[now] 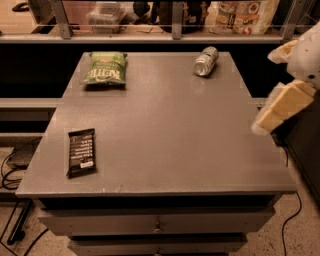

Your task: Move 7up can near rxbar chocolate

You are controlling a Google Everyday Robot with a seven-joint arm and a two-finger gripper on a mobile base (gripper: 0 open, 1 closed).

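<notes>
The 7up can [206, 61] lies on its side at the far right of the grey table [165, 130], its shiny top facing me. The rxbar chocolate [81, 152], a flat black bar with white lettering, lies near the table's front left edge. My gripper [285, 102] hangs at the right edge of the view, beside the table's right side, well apart from the can and the bar. It holds nothing that I can see.
A green crinkled chip bag [105, 68] lies at the table's far left. A shelf rail with packages [240, 15] runs behind the table. Drawers [157, 225] sit under the tabletop. Cables [12, 170] lie on the floor at left.
</notes>
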